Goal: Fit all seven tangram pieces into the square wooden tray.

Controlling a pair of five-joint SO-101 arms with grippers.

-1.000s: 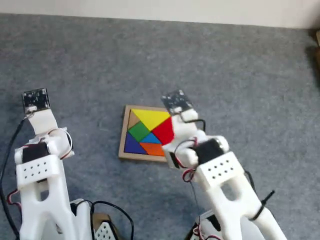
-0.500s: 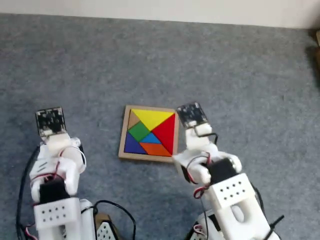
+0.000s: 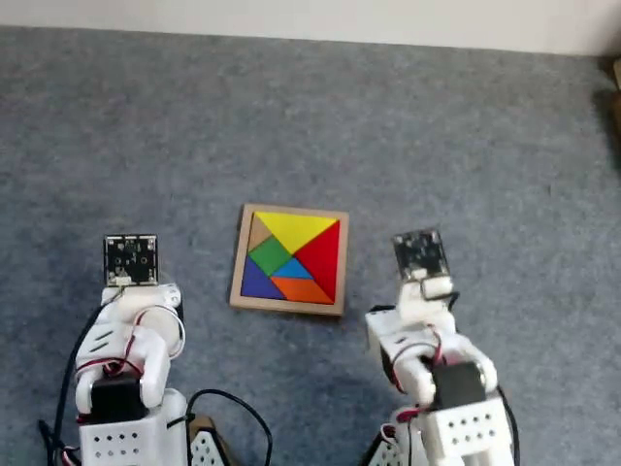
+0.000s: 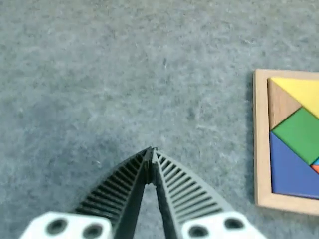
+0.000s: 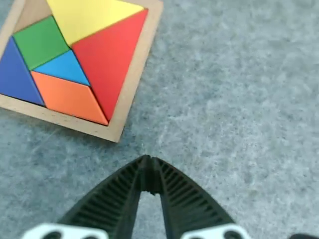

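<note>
Between the arms, on the grey bench (image 3: 437,126): square wooden tray (image 3: 287,306), flat, slightly skewed; being square, it has no long axis. Yellow triangle (image 3: 291,229) lies at the far edge. Tan corner (image 3: 258,233): piece or gap, cannot tell. Left fingers (image 4: 124,184) and right fingers (image 5: 124,191) are closed, empty, apart from the tray. Fitting looks finished; next, verify that corner.

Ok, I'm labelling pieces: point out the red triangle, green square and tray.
red triangle (image 5: 108,59): right wrist view, its middle.
green square (image 3: 269,254): high view, its middle.
tray (image 4: 260,149): left wrist view, its wooden rim.
</note>
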